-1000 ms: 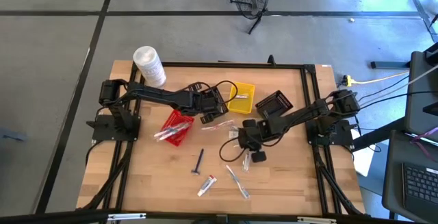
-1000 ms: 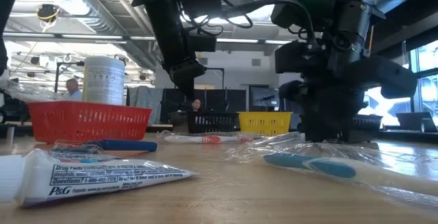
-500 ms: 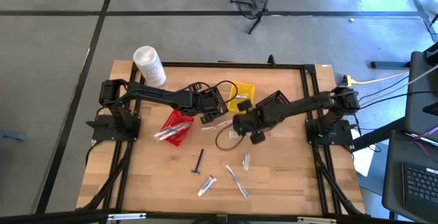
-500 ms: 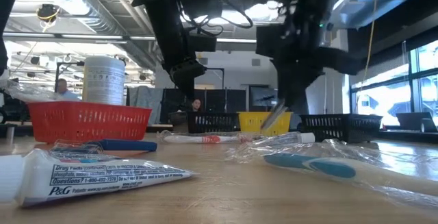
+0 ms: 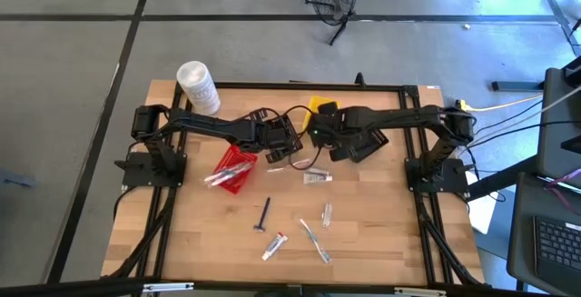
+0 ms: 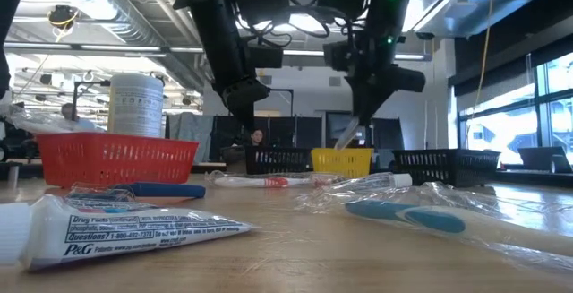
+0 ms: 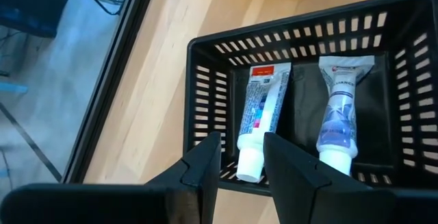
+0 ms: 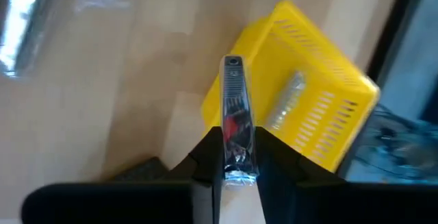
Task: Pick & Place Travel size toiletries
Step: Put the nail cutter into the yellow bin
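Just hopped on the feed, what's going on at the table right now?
The right gripper is clamped on a thin silvery sachet with a red mark and holds it in the air near the small yellow plastic basket, which already holds one silvery item. The left gripper is open, above the black slotted basket with two small white tubes lying inside. More toiletries lie loose on the wooden table.

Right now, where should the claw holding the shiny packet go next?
Probably a little farther forward, then open. The right claw is shut on a silvery sachet and hangs just short of the yellow basket, which already holds a similar sachet. The left claw waits open over the black basket.
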